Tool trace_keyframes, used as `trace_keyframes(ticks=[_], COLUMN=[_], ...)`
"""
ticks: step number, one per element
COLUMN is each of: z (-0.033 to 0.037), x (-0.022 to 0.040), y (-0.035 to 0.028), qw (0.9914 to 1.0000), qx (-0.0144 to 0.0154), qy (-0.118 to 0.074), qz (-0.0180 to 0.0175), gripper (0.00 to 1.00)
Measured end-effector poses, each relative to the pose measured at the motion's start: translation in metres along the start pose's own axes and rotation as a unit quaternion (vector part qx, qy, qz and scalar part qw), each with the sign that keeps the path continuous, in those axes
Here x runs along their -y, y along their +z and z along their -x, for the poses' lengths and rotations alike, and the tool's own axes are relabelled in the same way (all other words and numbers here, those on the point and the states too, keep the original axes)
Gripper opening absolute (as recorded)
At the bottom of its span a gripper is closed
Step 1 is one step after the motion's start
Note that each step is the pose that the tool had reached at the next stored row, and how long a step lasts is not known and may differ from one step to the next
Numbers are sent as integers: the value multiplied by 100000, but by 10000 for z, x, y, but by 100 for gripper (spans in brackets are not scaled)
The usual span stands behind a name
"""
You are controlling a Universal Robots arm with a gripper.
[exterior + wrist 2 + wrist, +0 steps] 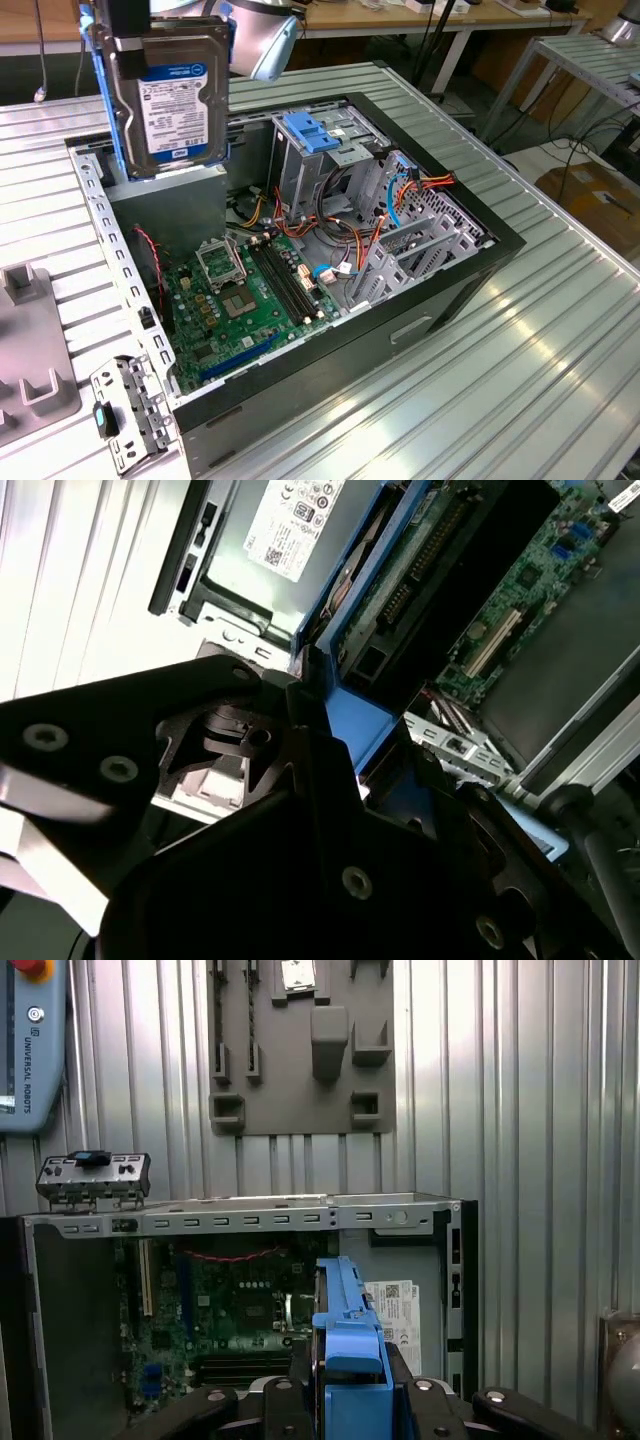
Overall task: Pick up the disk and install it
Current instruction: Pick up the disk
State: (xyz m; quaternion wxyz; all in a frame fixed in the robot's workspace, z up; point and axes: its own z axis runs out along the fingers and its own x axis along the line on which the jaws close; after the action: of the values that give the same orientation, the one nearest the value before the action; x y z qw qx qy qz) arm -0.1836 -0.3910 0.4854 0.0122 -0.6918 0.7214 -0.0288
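Disk [175, 100], one only, hangs upright in the exterior view with its long axis vertical and its label facing the camera. It is above the exterior view's left end of the one open computer case [300, 388], which holds one green motherboard [240, 300]. In both wrist views the gripper [340, 730] has its black fingers [296, 1385] clamped on the disk's blue rail [345, 1355], edge-on above the case.

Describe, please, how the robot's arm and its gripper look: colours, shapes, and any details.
The arm has a rounded, silver-grey joint housing. The gripper is matte black, built of flat angular plates with bevelled edges, fastened by small silver-coloured screws set into round recesses.
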Motion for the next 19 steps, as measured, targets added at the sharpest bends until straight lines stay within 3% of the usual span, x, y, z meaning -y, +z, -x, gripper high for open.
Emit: trace_keyframes(ticks=[6, 17, 19], z=[11, -91, -91], x=[255, 434, 510], y=[18, 68, 85], qw=[100000, 100000, 100000], qx=[-100, -186, -247], qy=[0, -3, -8], qz=[-3, -8, -13], gripper=[37, 37, 37])
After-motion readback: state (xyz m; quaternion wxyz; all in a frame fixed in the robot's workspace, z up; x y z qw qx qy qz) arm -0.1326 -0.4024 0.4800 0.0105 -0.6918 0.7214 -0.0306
